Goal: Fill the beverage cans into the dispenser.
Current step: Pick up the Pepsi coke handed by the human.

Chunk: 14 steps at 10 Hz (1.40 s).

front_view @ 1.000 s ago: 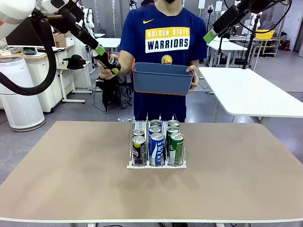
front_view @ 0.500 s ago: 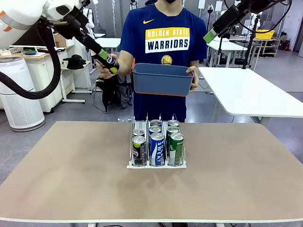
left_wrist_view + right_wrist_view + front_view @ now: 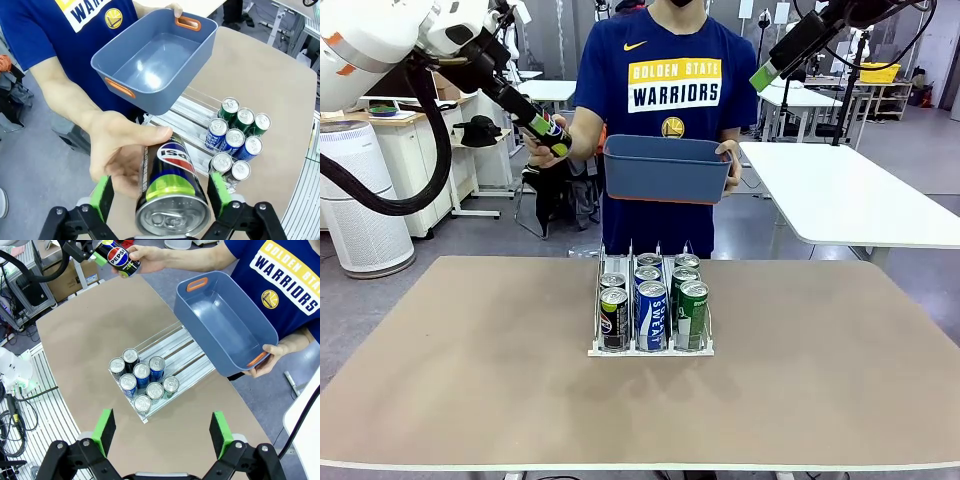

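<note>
1. The left gripper [image 3: 161,200] was raised off the table at about 10 o'clock from the dispenser [image 3: 651,347], its jaws spread wide on either side of a black can [image 3: 172,192].
2. The pads [image 3: 103,195] stood apart from the can's sides, so the gripper had no grip on it.
3. The person's hand [image 3: 122,155] held that can from the far side.
4. The person's other hand [image 3: 729,165] held a blue bin [image 3: 665,167] at 12 o'clock above the dispenser.
5. The right gripper [image 3: 163,432] was open and empty, high at about 1 o'clock.
6. The dispenser sat mid-table with eight cans [image 3: 649,310]: two black in the left lane, three blue in the middle, three green on the right.
</note>
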### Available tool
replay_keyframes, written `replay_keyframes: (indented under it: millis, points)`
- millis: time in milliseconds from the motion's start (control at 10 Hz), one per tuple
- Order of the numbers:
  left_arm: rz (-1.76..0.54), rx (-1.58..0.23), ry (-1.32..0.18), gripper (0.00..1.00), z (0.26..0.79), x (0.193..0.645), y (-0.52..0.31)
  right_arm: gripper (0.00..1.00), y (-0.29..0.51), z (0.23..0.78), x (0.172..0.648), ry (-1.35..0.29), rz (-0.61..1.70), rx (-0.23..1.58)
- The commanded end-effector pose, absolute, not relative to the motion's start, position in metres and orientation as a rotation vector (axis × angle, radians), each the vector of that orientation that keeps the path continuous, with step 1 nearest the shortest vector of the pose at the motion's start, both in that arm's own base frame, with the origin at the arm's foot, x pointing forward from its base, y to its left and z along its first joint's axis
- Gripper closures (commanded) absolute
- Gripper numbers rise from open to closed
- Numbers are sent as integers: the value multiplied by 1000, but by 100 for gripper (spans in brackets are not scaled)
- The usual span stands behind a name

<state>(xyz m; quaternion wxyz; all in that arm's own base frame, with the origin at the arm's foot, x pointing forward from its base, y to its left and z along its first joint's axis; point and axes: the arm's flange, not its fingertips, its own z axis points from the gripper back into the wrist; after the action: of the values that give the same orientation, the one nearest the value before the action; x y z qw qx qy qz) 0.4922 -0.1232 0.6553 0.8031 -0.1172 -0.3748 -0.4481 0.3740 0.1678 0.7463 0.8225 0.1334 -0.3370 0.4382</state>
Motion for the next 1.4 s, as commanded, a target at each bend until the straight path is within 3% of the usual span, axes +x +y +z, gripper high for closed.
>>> replay_keyframes:
  millis: [0, 200, 300, 400, 500, 700, 800, 900, 1000, 1300]
  points:
    - [-960, -252, -802, 0, 655, 491, -123, 0, 168, 746, 373, -713, 935, 286]
    - [-960, -252, -802, 0, 655, 491, -123, 0, 168, 746, 373, -713, 935, 286]
    - [-962, -249, -802, 58, 656, 492, -126, 0, 168, 746, 373, -713, 935, 286]
    - [-953, -250, -796, 59, 656, 491, -125, 0, 168, 746, 373, -713, 935, 286]
    - [-943, -251, -796, 100, 656, 491, -125, 0, 168, 746, 373, -713, 935, 286]
    - [-921, -243, -786, 100, 657, 491, -123, 0, 168, 746, 373, -713, 935, 286]
    - [-907, -241, -777, 87, 657, 490, -122, 0, 168, 746, 373, -713, 935, 286]
    - [-897, -247, -770, 97, 657, 489, -121, 0, 168, 746, 373, -713, 935, 286]
    - [-893, -251, -763, 100, 657, 488, -120, 0, 168, 746, 373, -713, 935, 286]
    - [-921, -245, -743, 100, 657, 488, -121, 0, 168, 746, 373, -713, 935, 286]
